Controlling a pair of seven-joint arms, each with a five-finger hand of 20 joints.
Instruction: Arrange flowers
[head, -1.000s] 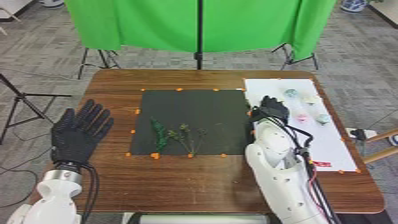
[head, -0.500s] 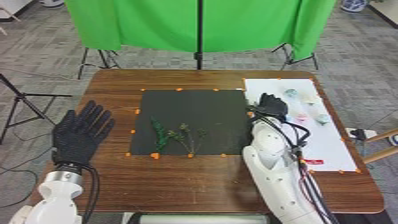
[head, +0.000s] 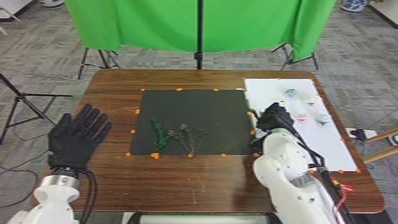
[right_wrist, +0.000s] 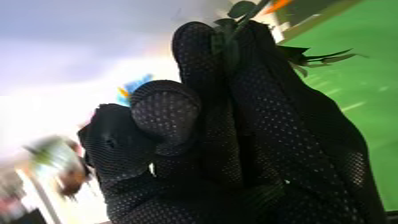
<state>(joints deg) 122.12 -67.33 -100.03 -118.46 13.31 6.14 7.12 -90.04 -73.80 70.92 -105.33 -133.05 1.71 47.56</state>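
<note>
Holding sprig (right_wrist: 241, 9) between thumb and fingers, right robot hand (head: 276, 117) nearly closed, by right edge of mat (head: 187, 107); likely meant to join greenery (head: 161, 135) there. Left robot hand (head: 75, 142) waits empty, open, perhaps parked clear. Flowers (head: 302, 118) lie on sheet (head: 330, 152), within reach.

Four flowers (head: 302, 118), two hands (head: 75, 142), one mat (head: 187, 107), one sheet (head: 330, 145)

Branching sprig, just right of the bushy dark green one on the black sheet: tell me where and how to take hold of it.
Pinch its lower stem from above, thumb and fingers on either side. It lies pointing away, its thin stems drawing together towards the robot, while the spread tops would likely crush.
</note>
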